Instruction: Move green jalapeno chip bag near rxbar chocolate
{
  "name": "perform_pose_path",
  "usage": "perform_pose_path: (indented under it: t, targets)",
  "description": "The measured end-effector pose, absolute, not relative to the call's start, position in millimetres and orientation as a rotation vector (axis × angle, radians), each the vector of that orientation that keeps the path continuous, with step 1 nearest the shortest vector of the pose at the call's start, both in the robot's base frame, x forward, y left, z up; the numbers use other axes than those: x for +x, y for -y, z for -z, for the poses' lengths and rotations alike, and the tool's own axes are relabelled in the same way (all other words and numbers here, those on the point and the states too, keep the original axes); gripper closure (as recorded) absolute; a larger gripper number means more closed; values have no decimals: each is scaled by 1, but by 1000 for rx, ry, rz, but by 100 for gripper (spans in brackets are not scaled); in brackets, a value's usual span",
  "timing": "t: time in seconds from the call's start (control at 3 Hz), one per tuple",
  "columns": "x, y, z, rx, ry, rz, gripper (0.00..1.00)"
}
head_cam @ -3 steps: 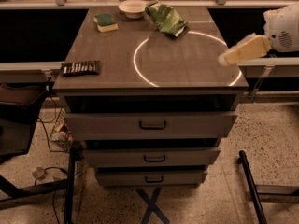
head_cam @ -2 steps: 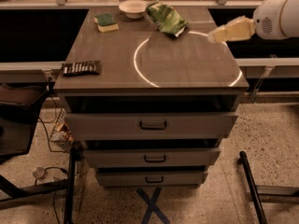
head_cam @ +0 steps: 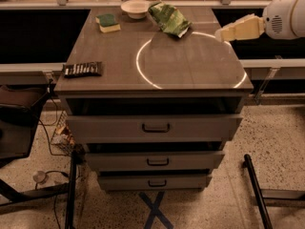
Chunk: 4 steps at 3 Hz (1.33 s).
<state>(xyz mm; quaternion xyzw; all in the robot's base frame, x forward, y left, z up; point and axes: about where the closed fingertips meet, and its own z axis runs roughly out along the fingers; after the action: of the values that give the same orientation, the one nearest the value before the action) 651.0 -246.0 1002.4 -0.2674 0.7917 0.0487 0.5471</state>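
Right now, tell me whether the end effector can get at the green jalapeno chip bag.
Probably yes. The end effector hovers over the table's right edge, near the green jalapeno chip bag, with nothing standing between them.

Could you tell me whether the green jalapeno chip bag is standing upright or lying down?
Lying down: the green jalapeno chip bag sprawls crumpled on the tabletop beside the bowl. The gripper hovers to its right.

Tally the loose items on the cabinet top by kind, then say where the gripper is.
green jalapeno chip bag: 1
rxbar chocolate: 1
bowl: 1
sponge: 1
Total: 4
The gripper hovers at the right edge of the cabinet top, to the right of the bag and apart from it.
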Motion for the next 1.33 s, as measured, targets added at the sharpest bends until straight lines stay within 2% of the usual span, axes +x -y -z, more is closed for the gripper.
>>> perform_pose_path:
  t: [0.33,1.0,1.33]
  targets:
    - [671,238,-999,-602,-1857,-145,0]
    - [803,211,-978,-525,-1762,-210,0]
    - [837,205,-966,-524,-1775,-214,0]
